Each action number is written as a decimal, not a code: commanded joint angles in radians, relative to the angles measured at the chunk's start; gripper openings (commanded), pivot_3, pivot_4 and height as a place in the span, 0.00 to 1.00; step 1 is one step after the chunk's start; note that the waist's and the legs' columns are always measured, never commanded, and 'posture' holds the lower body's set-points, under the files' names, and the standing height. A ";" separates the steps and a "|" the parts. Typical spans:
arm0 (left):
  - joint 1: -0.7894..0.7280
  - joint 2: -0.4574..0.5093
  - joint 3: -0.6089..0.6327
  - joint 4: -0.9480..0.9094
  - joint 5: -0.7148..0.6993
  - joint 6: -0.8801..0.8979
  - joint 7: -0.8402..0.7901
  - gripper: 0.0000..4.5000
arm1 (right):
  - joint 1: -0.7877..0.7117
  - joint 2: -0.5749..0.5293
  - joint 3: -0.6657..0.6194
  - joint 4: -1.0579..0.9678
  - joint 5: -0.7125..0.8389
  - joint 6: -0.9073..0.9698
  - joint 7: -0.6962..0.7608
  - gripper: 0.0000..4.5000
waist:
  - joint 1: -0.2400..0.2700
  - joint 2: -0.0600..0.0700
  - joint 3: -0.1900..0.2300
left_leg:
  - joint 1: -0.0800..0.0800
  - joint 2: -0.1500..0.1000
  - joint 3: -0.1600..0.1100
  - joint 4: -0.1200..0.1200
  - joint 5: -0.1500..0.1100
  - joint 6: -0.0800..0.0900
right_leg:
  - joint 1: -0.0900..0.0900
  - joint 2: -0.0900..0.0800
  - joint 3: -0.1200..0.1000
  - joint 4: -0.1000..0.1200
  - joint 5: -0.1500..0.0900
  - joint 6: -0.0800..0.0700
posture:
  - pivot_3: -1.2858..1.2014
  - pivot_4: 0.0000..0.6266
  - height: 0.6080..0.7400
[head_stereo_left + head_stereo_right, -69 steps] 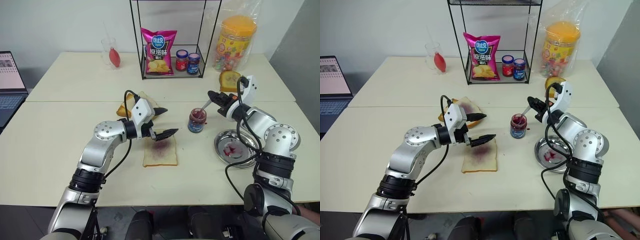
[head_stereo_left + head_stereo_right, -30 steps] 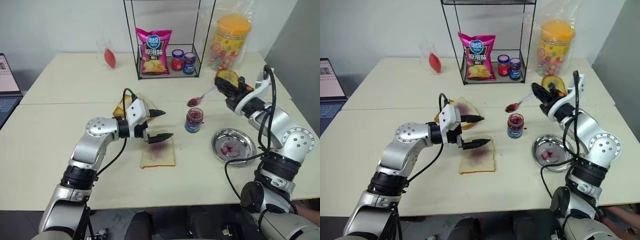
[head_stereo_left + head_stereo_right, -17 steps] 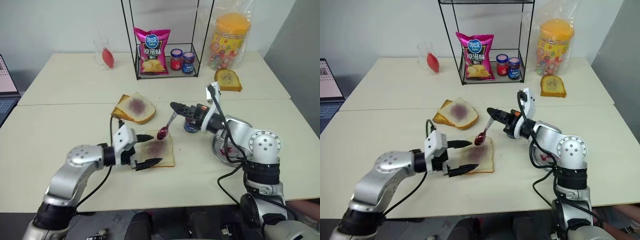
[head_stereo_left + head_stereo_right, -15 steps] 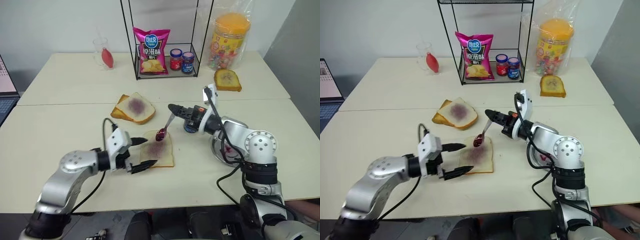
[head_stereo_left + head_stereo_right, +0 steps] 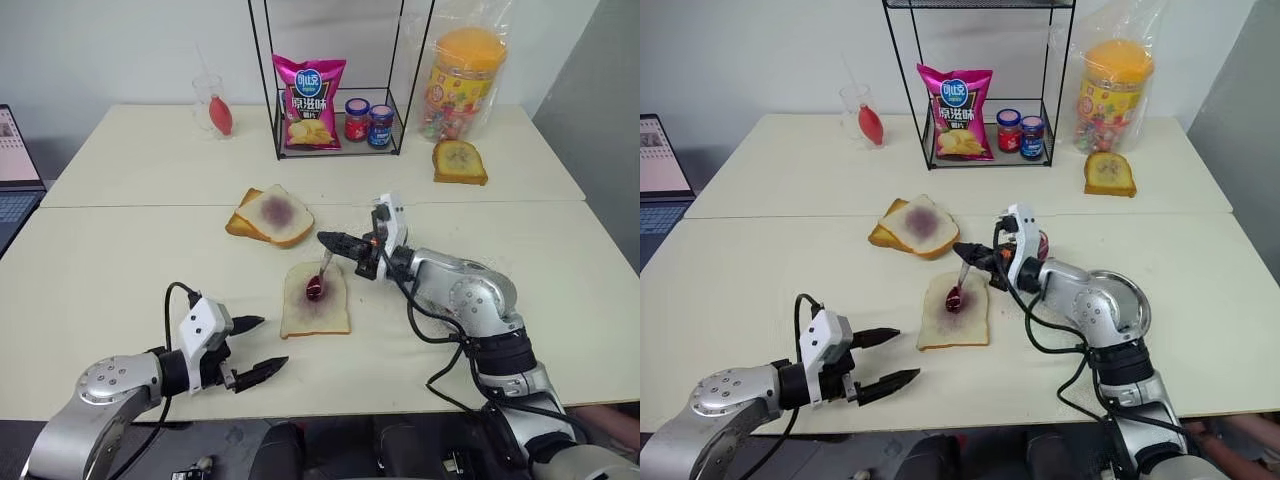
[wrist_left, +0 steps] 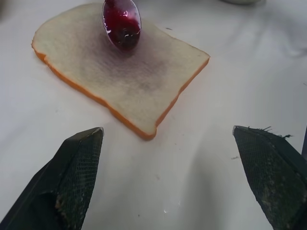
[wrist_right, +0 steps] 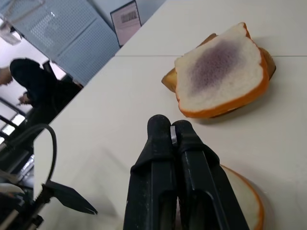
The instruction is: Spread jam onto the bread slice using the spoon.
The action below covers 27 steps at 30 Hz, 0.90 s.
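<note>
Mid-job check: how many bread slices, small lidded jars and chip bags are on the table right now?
Bread: 4, namely the bread slice under the spoon, the stacked pair, and the toast
Small lidded jars: 2
Chip bag: 1
Total: 7

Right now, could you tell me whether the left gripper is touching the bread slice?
Apart. The left wrist view shows bare table between the open left gripper and the bread slice.

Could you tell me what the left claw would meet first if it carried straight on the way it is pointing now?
Most likely the bread slice: it lies ahead of the open left claw, past a stretch of bare table. The spoon rests further on, over the slice. Depth is uncertain.
</note>
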 commanded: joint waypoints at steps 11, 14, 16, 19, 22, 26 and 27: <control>-0.072 0.020 -0.005 0.011 -0.018 -0.012 -0.010 1.00 | -0.039 0.015 -0.018 0.009 -0.171 -0.197 0.104 0.01 | 0.000 0.000 0.000 | 0.001 0.000 -0.001 0.000 0.000 0.000 | 0.000 0.000 -0.002 0.002 0.000 0.000 | 0.52 0.24 1.00; -0.098 0.019 -0.017 0.031 -0.012 -0.016 -0.013 1.00 | -0.047 0.017 -0.030 0.008 -0.179 -0.204 0.115 0.01 | 0.001 0.000 0.000 | 0.001 0.000 -0.002 0.000 0.000 0.000 | 0.000 0.000 -0.003 0.003 -0.001 -0.001 | 0.52 0.24 1.00; -0.104 0.019 -0.021 0.034 -0.013 -0.016 -0.015 1.00 | -0.047 0.020 -0.045 0.000 -0.167 -0.186 0.113 0.01 | 0.001 0.000 0.000 | 0.001 0.000 -0.002 0.000 0.000 0.000 | 0.000 0.000 -0.003 0.003 -0.001 -0.001 | 0.52 0.24 1.00; -0.108 0.021 -0.025 0.037 -0.014 -0.019 -0.020 1.00 | -0.045 0.022 -0.073 -0.025 -0.128 -0.130 0.110 0.01 | 0.001 0.000 0.000 | 0.000 0.000 -0.002 0.000 0.000 0.000 | 0.000 0.000 -0.003 0.003 -0.001 -0.003 | 0.52 0.24 1.00; -0.111 0.025 -0.024 0.043 -0.014 -0.019 -0.027 1.00 | -0.037 0.039 -0.137 -0.061 0.010 0.023 0.100 0.01 | 0.001 0.000 0.000 | 0.000 0.000 -0.003 0.000 0.000 0.000 | 0.000 0.000 -0.004 0.003 -0.002 -0.004 | 0.52 0.24 1.00; -0.120 0.027 -0.027 0.048 -0.012 -0.018 -0.030 1.00 | -0.019 0.042 -0.165 -0.090 0.086 0.131 0.090 0.01 | 0.002 0.000 0.000 | 0.000 0.000 -0.005 0.000 0.000 0.000 | 0.000 0.000 -0.006 0.004 -0.002 -0.005 | 0.52 0.24 1.00; -0.120 0.027 -0.028 0.047 -0.012 -0.017 -0.031 1.00 | -0.016 0.047 -0.166 -0.090 0.091 0.143 0.081 0.01 | 0.002 0.000 0.000 | 0.000 0.000 -0.006 0.000 0.000 0.000 | 0.001 0.000 -0.007 0.005 -0.003 -0.005 | 0.52 0.24 1.00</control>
